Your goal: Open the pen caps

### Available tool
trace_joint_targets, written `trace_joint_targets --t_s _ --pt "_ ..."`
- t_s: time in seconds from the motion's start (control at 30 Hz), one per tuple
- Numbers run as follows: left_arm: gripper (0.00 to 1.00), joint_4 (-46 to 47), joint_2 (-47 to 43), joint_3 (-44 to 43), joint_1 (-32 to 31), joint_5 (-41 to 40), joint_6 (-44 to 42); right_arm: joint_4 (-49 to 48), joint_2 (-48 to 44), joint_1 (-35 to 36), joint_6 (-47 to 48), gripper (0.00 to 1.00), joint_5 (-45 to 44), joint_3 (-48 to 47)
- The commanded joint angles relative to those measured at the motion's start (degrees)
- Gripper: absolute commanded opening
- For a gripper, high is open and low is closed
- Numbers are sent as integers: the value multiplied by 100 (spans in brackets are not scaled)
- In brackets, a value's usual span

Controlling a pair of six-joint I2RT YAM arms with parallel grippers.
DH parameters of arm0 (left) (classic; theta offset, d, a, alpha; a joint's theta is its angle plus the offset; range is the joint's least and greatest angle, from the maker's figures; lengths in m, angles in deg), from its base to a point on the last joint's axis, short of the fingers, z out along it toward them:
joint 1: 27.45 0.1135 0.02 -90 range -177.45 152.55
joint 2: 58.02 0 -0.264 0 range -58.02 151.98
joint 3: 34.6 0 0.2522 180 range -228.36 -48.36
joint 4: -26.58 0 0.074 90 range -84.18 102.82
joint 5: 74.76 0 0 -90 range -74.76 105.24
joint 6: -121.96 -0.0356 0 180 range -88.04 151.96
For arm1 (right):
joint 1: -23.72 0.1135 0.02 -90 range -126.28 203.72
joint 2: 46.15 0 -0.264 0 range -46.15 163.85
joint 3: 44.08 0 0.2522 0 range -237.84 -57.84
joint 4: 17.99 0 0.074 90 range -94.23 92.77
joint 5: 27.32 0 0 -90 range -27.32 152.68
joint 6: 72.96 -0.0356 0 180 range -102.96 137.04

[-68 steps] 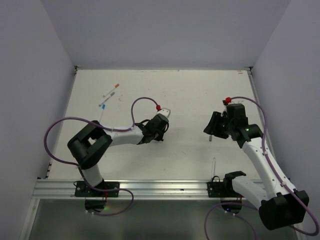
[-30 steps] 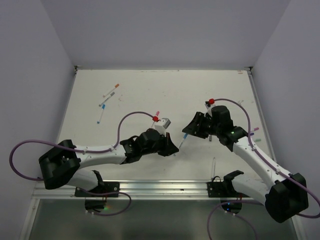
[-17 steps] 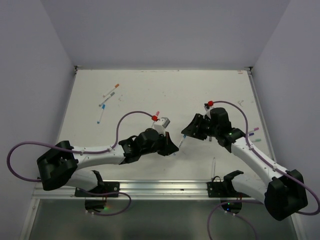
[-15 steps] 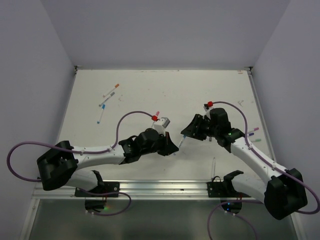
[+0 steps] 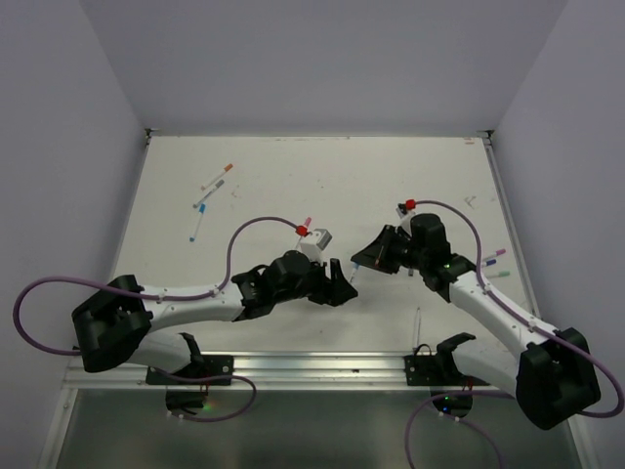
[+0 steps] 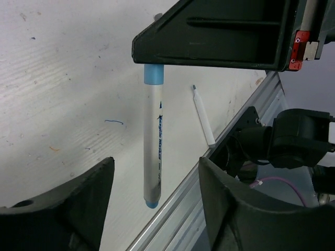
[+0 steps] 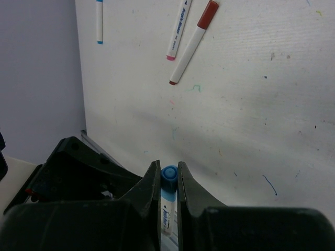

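Clamping a blue-ended marker pen (image 6: 152,141) between closed fingers, the right gripper (image 5: 361,261) holds it over the white table (image 5: 391,186), near the middle of the near half. In the right wrist view we see its two fingers (image 7: 152,183) pressed against either side of the pen at one blue end. From the left wrist camera the blue cap (image 6: 153,73) sits right under the black body of that gripper, and the white barrel runs away from it to a second blue end.

The left gripper (image 6: 155,164) faces the pen with its fingers spread wide. The free end of the pen lies between them, and we see a gap on each side. From above, the two grippers nearly meet tip to tip.

We count three more pens at the far left of the table: an orange-capped pen (image 7: 194,39), a grey-capped pen (image 7: 178,31) just beside it, and a blue-ended pen (image 7: 99,21) a little apart. Three others (image 5: 495,266) lie near the right edge. A white pen barrel (image 6: 203,116) with a small grey tip rests close to the aluminium rail (image 5: 293,366).
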Motion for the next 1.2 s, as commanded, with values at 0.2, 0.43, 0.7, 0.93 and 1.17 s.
trace_joint_targets --t_s 0.2,0.43,0.7,0.93,1.17 --pt "36 559 293 -151 -18 232 -52 -464 -320 16 -330 0 311 95" --pt "0 2856 486 411 26 1821 359 -1553 -250 7 -603 0 592 263" --pt "0 6032 389 1641 26 2947 1615 -2652 66 -169 -699 0 803 -150" --pt "0 5965 548 2092 123 2773 1936 -1323 435 -301 -113 0 182 -1025" --pt "0 570 -111 615 -772 -626 774 2655 1235 -301 1471 0 -1983 -2251"
